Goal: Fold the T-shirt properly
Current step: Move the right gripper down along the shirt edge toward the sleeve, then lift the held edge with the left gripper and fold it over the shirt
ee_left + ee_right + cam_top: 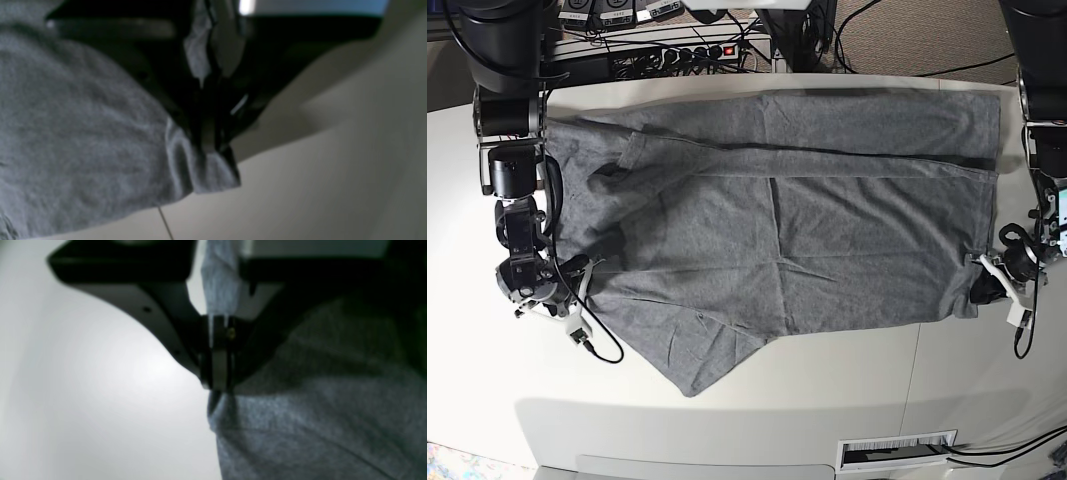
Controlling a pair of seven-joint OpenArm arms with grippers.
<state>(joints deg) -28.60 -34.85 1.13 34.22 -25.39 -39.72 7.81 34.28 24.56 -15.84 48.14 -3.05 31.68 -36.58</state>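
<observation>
A: Soft heather-grey T-shirt [777, 220] is lying creased across the pale tabletop [747, 420], cables [677, 50] behind.

B: Left fingers [213, 150] are pinching its hem; right fingers [217, 386] are clamping its opposite edge, cloth bunching between them.

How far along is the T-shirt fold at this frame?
Done: the T-shirt lies spread on the table with its far long edge already folded in. In hand: the left gripper and right gripper are each shut on a near corner. Left: folding the near edge with its loose sleeve, then the crosswise folds.
</observation>
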